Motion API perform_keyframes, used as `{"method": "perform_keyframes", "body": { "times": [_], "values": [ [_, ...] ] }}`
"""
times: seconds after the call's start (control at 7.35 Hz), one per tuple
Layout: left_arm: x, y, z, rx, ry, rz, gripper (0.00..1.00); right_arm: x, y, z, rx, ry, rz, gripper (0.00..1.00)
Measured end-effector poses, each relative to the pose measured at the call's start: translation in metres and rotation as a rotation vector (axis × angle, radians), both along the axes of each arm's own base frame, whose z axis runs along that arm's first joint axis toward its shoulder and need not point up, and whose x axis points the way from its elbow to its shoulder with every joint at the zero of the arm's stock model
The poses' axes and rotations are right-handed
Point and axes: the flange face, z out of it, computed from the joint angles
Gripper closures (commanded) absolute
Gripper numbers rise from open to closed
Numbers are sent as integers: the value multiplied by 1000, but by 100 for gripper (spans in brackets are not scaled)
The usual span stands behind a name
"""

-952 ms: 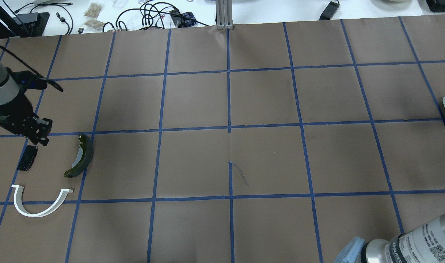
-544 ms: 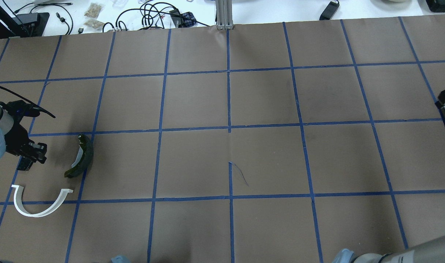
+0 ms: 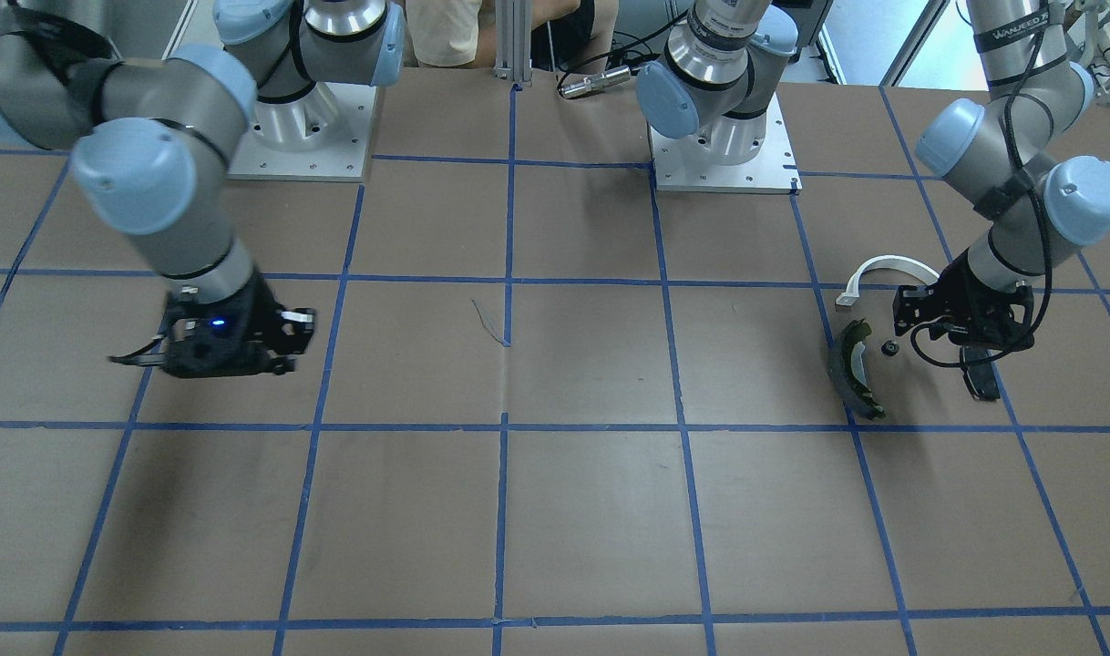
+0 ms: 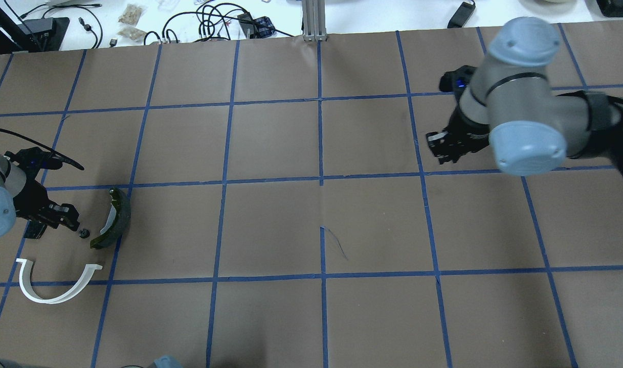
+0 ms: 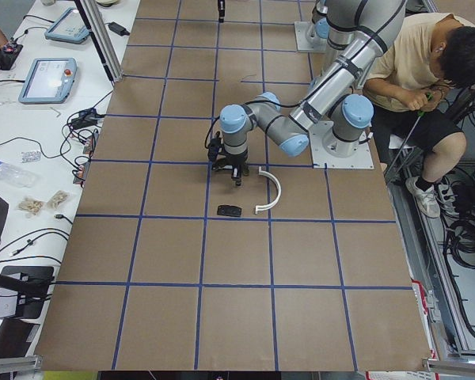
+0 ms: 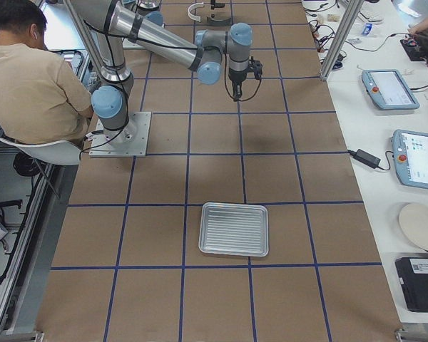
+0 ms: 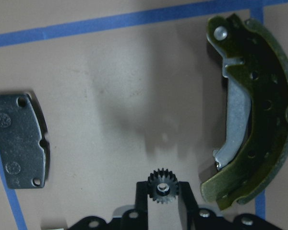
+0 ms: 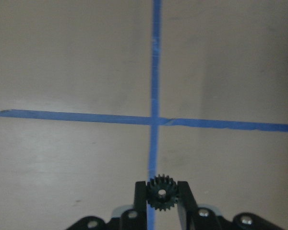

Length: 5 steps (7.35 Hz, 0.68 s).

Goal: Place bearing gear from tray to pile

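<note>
Bearing gear [image 7: 162, 187]: small, black, toothed, lying flat between the left tool's [image 7: 162, 199] fingers.
Second bearing gear [image 8: 160, 192]: identical, pinched in the right tool [image 8: 160, 201].
Tray [image 6: 234, 229]: ribbed metal, flat.
Pile: brake shoe [image 7: 252, 110] at 2 o'clock of the gear, pad [image 7: 20, 139] at 10 o'clock, white bracket [image 4: 56, 283].

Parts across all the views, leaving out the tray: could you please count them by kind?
Gears: 2
Brake shoe: 1
Black pad: 1
White bracket: 1
Total: 5

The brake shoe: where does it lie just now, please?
In the overhead view the brake shoe lies far left, just right of the left gripper, above the white bracket.
</note>
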Motion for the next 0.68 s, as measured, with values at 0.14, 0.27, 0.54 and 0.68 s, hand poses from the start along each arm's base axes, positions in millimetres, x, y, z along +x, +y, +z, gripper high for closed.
{"method": "perform_keyframes", "body": {
  "times": [0.14, 0.27, 0.54, 0.68],
  "values": [
    [1, -1, 3, -4, -5, 2, 0, 66, 16, -15, 16, -3, -57, 100],
    [3, -5, 9, -7, -13, 6, 0, 121, 32, -34, 13, -8, -104, 100],
    [-7, -23, 39, 14, -18, 35, 0, 213, 57, -73, -6, -39, -131, 80],
    [-37, -37, 62, 31, -17, 71, 0, 246, 65, -87, 1, -57, -127, 24]
  ]
}}
